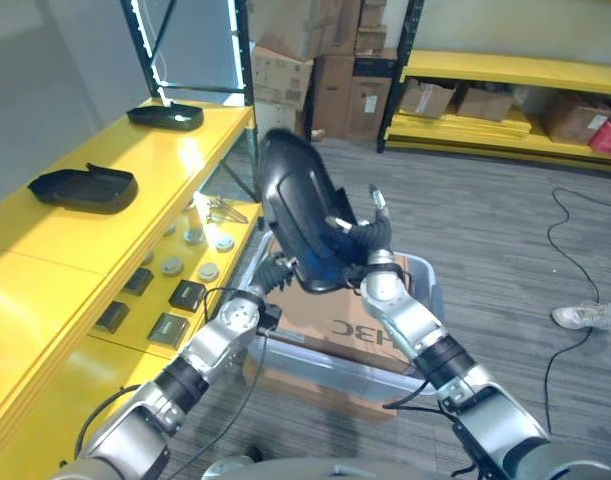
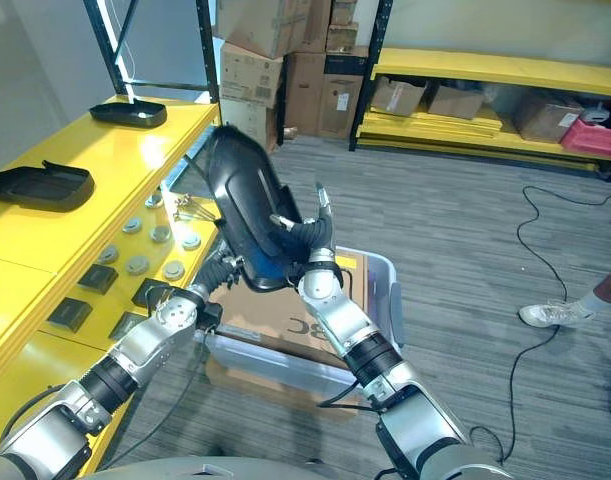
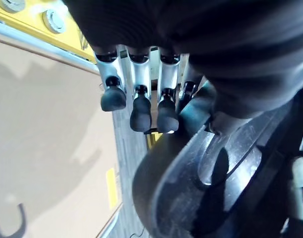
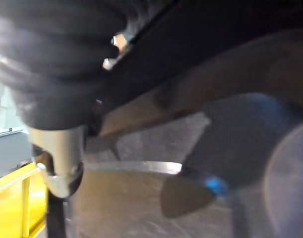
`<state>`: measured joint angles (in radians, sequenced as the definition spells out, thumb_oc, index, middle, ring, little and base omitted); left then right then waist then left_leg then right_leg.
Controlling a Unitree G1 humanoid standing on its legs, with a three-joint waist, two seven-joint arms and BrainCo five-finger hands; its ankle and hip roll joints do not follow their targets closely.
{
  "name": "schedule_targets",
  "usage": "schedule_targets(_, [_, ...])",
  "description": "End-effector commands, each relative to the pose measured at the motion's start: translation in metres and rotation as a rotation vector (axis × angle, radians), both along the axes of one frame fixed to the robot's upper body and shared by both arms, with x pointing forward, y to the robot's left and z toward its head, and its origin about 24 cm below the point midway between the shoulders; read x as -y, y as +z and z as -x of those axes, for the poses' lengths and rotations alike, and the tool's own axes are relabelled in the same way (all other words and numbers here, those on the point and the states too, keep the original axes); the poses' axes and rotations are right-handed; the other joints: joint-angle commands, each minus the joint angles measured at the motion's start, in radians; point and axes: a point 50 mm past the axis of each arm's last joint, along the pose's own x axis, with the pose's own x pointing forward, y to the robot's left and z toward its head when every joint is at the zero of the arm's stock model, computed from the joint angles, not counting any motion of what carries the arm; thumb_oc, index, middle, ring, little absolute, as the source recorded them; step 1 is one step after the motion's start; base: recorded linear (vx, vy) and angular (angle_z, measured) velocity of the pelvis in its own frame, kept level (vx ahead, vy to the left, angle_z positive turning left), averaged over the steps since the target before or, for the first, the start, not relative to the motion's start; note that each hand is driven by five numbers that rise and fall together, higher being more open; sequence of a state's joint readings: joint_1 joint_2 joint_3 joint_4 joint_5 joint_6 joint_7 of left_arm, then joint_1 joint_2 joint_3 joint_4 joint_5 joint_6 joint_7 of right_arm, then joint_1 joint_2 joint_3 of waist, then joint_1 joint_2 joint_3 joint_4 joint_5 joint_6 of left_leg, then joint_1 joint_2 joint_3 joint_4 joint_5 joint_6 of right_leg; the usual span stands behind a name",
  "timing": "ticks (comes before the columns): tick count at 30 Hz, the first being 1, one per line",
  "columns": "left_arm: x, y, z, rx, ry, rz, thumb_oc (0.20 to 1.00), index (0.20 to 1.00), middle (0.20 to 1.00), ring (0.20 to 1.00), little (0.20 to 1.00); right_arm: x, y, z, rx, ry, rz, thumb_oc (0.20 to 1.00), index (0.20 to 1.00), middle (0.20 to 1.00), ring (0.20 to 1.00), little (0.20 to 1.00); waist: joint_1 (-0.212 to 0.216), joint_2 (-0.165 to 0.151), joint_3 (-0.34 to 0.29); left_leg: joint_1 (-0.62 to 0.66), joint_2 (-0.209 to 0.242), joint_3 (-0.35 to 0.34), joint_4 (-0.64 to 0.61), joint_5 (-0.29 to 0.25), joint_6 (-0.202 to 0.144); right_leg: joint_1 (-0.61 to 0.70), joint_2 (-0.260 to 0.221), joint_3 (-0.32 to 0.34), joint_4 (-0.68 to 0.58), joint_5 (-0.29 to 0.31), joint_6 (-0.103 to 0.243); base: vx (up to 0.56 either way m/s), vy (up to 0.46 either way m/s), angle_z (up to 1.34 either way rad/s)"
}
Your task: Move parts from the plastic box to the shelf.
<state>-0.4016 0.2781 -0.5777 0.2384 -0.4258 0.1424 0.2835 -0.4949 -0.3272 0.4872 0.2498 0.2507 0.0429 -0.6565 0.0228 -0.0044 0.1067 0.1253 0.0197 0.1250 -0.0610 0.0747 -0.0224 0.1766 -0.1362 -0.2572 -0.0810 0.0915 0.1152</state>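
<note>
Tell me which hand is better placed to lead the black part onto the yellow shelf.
Probably left. Both hands are on the black part above the box, but the left hand supports it on the shelf side. The right hand rests open against the far side.

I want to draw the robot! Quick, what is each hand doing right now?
Left hand: under the big black part, fingers curled; whether it grips cannot be told.
Right hand: open against the black part, held above the plastic box.

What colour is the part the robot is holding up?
Black, glossy: the part, clearest in the left eye view.
</note>
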Motion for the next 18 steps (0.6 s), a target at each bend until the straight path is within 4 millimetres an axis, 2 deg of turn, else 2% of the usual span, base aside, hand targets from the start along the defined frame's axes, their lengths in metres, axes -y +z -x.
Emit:
schedule_targets(1, [0.031, 0.087, -0.016, 0.39, -0.045, 0.167, 0.2, 0.2, 0.2, 0.2, 0.2, -0.018, 0.013, 0.001, 0.056, 0.07, -0.094, 1.0, 1.0, 1.0, 1.0, 1.0, 0.026, 0.007, -0.02, 0.022, 0.024, -0.012, 0.053, -0.093, -0.002, -0.027, -0.008, -0.005, 0.06, -0.062, 0.048, 0.0, 0.0, 0.0])
schedule_targets(4, [0.024, 0.089, -0.018, 0.391, -0.011, 0.182, 0.2, 0.2, 0.2, 0.2, 0.2, -0.01, 0.012, 0.001, 0.045, 0.051, -0.116, 1.0, 1.0, 1.0, 1.0, 1.0, 0.024, 0.007, -0.021, 0.022, 0.024, -0.014, 0.051, -0.091, -0.003, -0.026, -0.007, -0.004, 0.059, -0.061, 0.047, 0.0, 0.0, 0.0])
schedule_targets(9, [-0.001, 0.091, -0.023, 0.419, 0.102, 0.189, 0.2, 0.2, 0.2, 0.2, 0.2, 0.016, 0.007, 0.004, 0.036, -0.027, -0.156, 1.0, 1.0, 1.0, 1.0, 1.0, 0.014, 0.005, -0.02, 0.021, 0.025, -0.014, 0.05, -0.09, -0.004, -0.03, -0.005, 0.0, 0.061, -0.062, 0.045, 0.0, 0.0, 0.0])
schedule_targets(14, [-0.012, 0.091, -0.025, 0.418, 0.153, 0.211, 0.2, 0.2, 0.2, 0.2, 0.2, 0.035, -0.001, 0.006, 0.02, -0.092, -0.174, 1.0, 1.0, 1.0, 1.0, 1.0, 0.007, 0.004, -0.016, 0.023, 0.026, -0.011, 0.048, -0.089, -0.003, -0.03, -0.004, 0.001, 0.059, -0.062, 0.045, 0.0, -0.003, -0.01])
schedule_targets(18, [-0.011, 0.091, -0.026, 0.423, 0.17, 0.209, 0.2, 0.2, 0.2, 0.2, 0.2, 0.037, -0.004, 0.006, 0.016, -0.105, -0.181, 1.0, 1.0, 1.0, 1.0, 1.0, 0.004, 0.004, -0.016, 0.024, 0.025, -0.012, 0.045, -0.087, -0.002, -0.029, -0.003, 0.002, 0.055, -0.06, 0.044, -0.01, -0.01, -0.04])
